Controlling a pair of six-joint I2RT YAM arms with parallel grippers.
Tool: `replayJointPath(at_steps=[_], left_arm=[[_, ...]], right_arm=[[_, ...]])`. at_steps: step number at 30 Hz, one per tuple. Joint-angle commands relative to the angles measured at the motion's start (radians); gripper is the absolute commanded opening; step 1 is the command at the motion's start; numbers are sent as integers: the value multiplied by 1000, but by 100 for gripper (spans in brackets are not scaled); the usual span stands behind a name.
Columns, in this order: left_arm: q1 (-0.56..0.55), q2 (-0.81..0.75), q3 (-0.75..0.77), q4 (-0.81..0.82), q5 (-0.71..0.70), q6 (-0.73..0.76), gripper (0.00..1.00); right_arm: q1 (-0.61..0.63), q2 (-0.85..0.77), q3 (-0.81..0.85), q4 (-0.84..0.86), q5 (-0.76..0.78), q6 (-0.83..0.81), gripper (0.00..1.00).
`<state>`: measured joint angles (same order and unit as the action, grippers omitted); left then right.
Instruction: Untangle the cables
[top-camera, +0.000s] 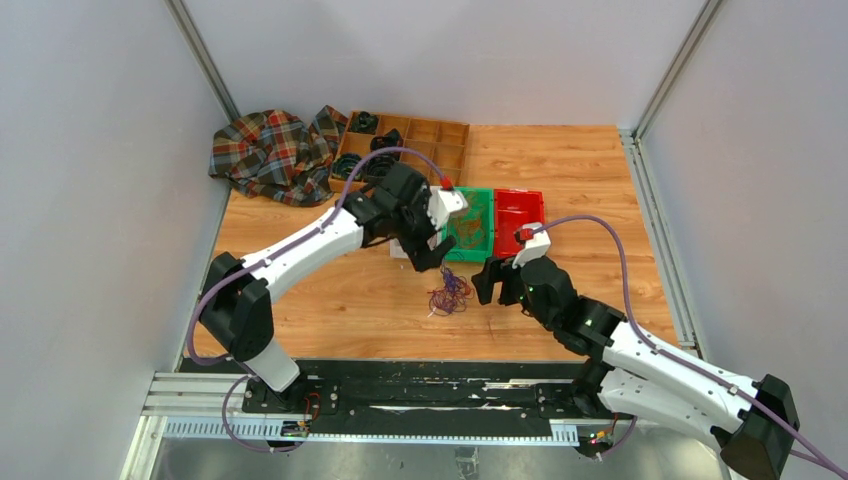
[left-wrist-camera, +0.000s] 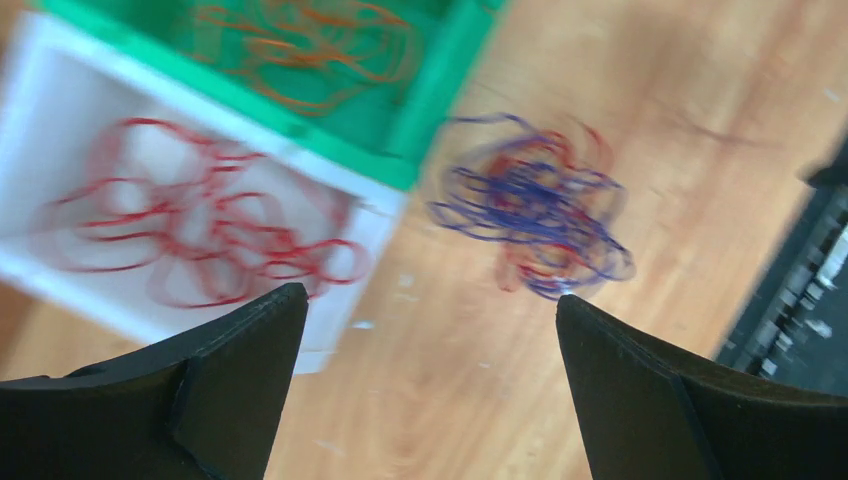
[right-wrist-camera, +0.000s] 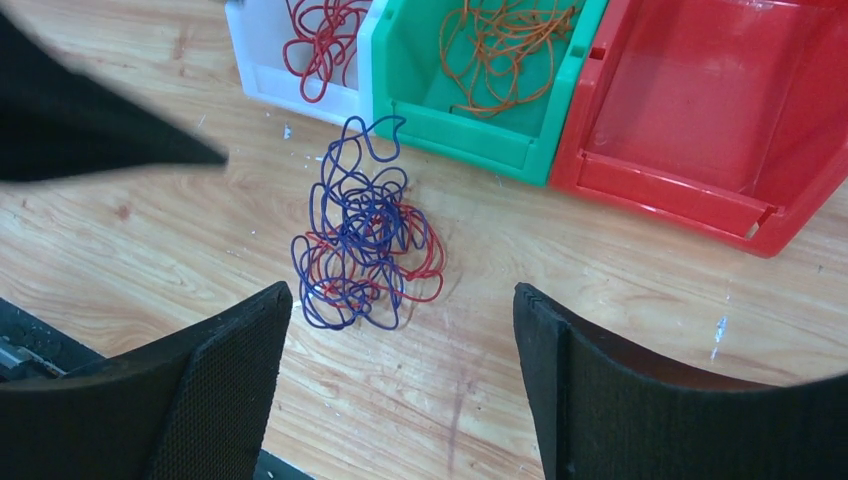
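Note:
A tangle of purple-blue and red cables (top-camera: 449, 293) lies on the wooden table in front of the bins; it shows in the right wrist view (right-wrist-camera: 365, 235) and, blurred, in the left wrist view (left-wrist-camera: 535, 205). Red cables (left-wrist-camera: 200, 230) lie in the white bin (left-wrist-camera: 60, 110). Orange cables (right-wrist-camera: 505, 40) lie in the green bin (right-wrist-camera: 470, 135). My left gripper (top-camera: 435, 250) is open and empty above the table just behind the tangle. My right gripper (top-camera: 487, 283) is open and empty, to the right of the tangle.
An empty red bin (top-camera: 518, 220) stands right of the green bin (top-camera: 470, 222). A wooden divided tray (top-camera: 405, 147) with black coils and a plaid cloth (top-camera: 275, 150) lie at the back left. A black rail (top-camera: 420, 385) runs along the near edge.

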<state>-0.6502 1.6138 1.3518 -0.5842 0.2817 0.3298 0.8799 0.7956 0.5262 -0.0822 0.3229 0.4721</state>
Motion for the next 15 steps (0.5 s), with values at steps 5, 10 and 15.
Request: replayJointPath(at_steps=[5, 10, 15], left_arm=[[-51, -52, -193, 19, 109, -31, 98], [-47, -68, -247, 25, 92, -8, 98], [9, -126, -240, 15, 86, -4, 98]], right_arm=[[-17, -10, 39, -161, -23, 19, 79], [-18, 54, 16, -88, -51, 25, 77], [-16, 252, 90, 14, -80, -15, 78]])
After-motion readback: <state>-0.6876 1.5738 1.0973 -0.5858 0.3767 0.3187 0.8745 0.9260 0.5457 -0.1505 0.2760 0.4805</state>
